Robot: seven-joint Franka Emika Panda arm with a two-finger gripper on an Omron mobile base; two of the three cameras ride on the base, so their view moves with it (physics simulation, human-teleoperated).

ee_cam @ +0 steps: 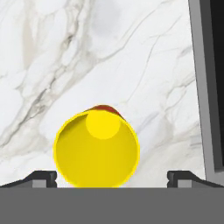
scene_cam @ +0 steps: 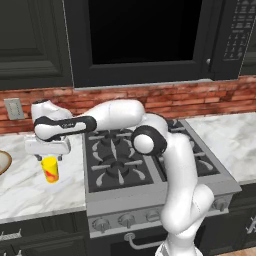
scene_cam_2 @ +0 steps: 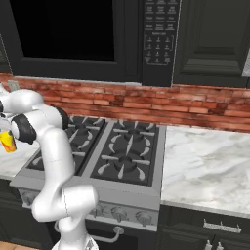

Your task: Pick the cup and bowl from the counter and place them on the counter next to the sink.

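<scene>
Cup (ee_cam: 96, 151) — round, glossy yellow — on veined marble counter (ee_cam: 65, 57).

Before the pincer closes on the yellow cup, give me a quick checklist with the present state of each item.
1. Pincer open wide: ok.
2. Cup upright on the counter, mouth facing the hand camera: ok.
3. Cup between the fingertips: ok, though nearer the left one in the hand view.
4. Fingers low enough to straddle the cup wall: cannot tell; the left base view shows the hand just above the rim.
5. Stove edge away from the cup: ok.
6. Bowl apart from the cup: ok.
</scene>
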